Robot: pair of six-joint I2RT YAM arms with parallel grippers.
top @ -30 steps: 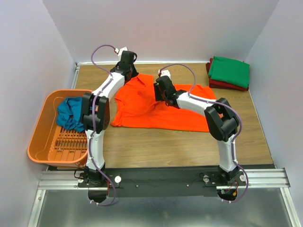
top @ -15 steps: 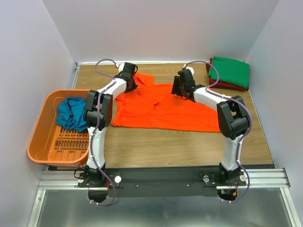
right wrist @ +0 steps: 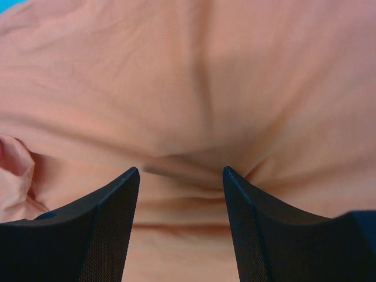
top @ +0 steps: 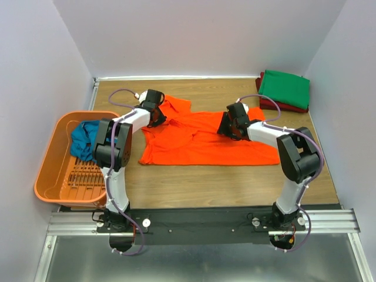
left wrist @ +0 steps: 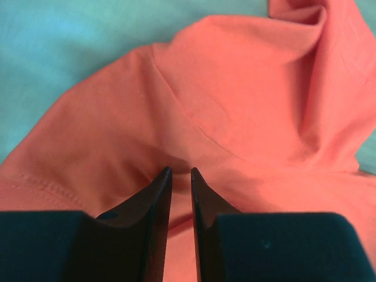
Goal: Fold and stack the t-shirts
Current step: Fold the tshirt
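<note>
Soft matt cloth is seen on the orange t-shirt (finely knit, no sheen); smooth, satin wood grain is shown on the table; glossy moulded plastic is noted on the basket.

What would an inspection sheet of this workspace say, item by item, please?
Surface: wooden table, partly covered.
Job's things: orange t-shirt spread, wrinkled; green t-shirt folded atop dark red t-shirt, far right corner; teal-blue t-shirt bunched in basket.
Clutter: nothing seen.
Grippers: left gripper nearly closed, seemingly pinching orange cloth; right gripper open over it.
Cables: purple cables loop along both arms.
Surroundings: white walls on three sides.
</note>
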